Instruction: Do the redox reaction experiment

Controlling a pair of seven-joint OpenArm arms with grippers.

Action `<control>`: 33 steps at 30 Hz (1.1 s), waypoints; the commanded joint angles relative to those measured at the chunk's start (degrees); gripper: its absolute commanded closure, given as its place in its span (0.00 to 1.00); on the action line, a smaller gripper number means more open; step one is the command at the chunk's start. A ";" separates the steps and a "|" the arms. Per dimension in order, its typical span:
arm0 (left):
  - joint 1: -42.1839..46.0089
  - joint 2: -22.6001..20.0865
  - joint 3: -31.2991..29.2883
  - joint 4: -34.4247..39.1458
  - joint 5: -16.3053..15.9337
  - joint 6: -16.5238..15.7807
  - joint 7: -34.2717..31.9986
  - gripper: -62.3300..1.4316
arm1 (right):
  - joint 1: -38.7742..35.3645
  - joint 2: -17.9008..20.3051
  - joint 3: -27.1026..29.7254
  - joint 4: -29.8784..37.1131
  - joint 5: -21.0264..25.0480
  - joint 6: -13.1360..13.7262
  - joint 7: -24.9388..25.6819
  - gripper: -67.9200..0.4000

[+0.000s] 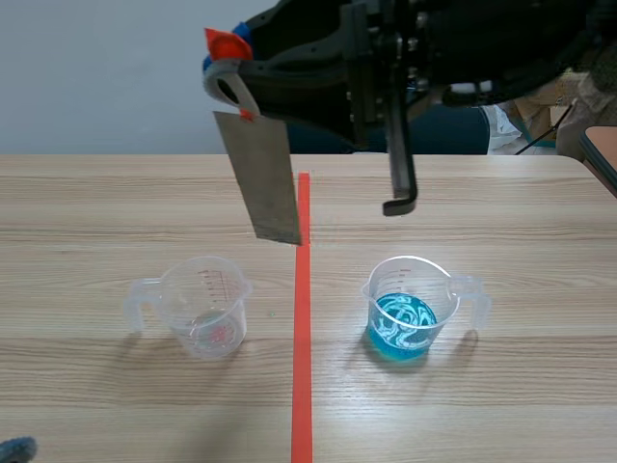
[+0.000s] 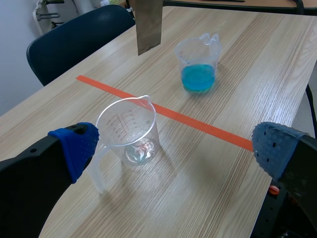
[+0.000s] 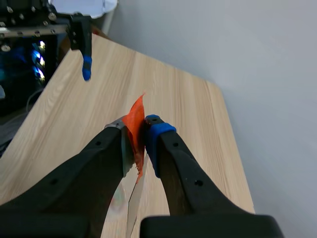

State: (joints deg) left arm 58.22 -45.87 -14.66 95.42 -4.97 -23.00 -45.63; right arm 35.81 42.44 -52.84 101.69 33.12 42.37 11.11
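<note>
Left gripper point(image 2: 173, 148) low, fingers spread wide, gripping nothing. Clear empty measuring cup point(image 2: 130, 131) stands just ahead of it. Orange tape line point(image 2: 198, 124) beyond. Past the line, second cup point(image 2: 199, 62) holds blue liquid. Grey metal strip point(image 1: 260, 178) hangs above the table, top end pinched in raised right gripper point(image 3: 138, 136).

The left gripper point(image 2: 178, 148) has two thick matt black fingers point(image 2: 34, 178), each capped with a bright blue pad point(image 2: 79, 146) covered in small raised dots. The right gripper point(image 3: 140, 130) is the same black, with small round screw recesses point(image 3: 198, 182) sunk into its fingers; one tip is blue, the other grey. The right arm point(image 1: 434, 48) is bulky and black, with a thin black L-shaped rod point(image 1: 400, 164) under its body
</note>
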 commanded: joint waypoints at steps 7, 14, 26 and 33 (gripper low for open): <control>-0.33 0.59 0.28 1.18 -0.76 -0.07 -0.87 0.00 | 6.84 -7.26 -6.47 -6.19 1.03 0.35 -0.13 0.98; -0.33 0.59 0.28 1.18 -0.76 -0.07 -0.87 0.00 | 10.58 -13.64 -11.21 -11.50 1.03 0.35 -0.48 0.98; -0.33 0.59 0.28 1.18 -0.76 -0.07 -0.87 0.00 | 11.06 -19.28 -14.08 -16.70 1.01 0.35 -0.52 0.98; -0.33 0.59 0.28 1.18 -0.76 -0.07 -0.87 0.00 | 11.02 -19.23 -14.27 -16.70 1.03 0.35 -0.68 0.98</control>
State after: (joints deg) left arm 58.22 -45.87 -14.66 95.42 -4.97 -23.00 -45.63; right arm 45.80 23.20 -67.26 84.36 33.06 42.35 9.96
